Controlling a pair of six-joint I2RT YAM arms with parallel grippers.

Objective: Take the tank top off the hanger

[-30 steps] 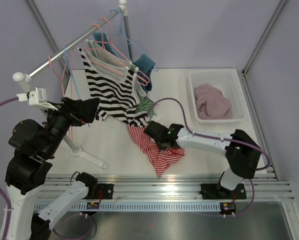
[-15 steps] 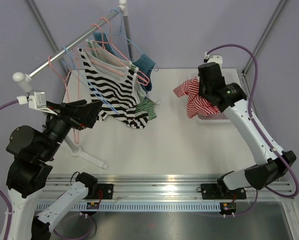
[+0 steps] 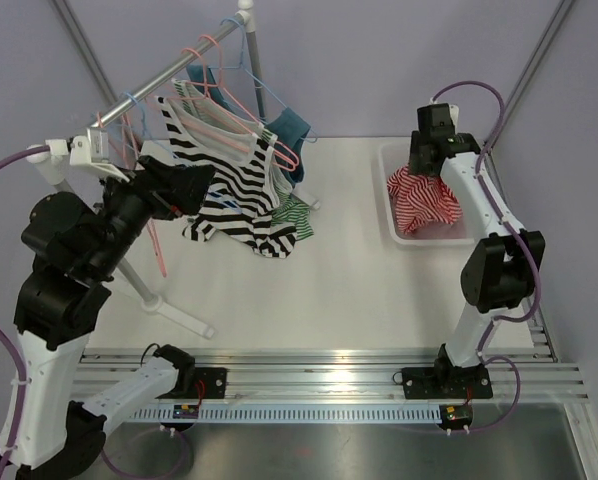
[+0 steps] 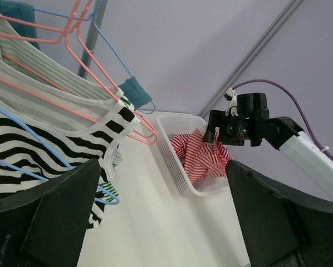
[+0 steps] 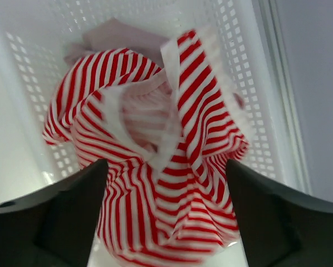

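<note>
Fingers [image 5: 49, 214] of right gripper [image 5: 166, 222] are spread apart over white basket [image 5: 236, 50]; red-striped tank top [image 5: 155, 139] is seen loose inside, off hanger. Left gripper [image 4: 161, 222] is held wide open beside black-striped tops [image 3: 229, 190] hung on rack [image 3: 139, 95].

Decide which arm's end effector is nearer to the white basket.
Right. The right end effector hangs directly above the white basket, over the red striped top in it; the left end effector is across the table by the clothes rack.
</note>
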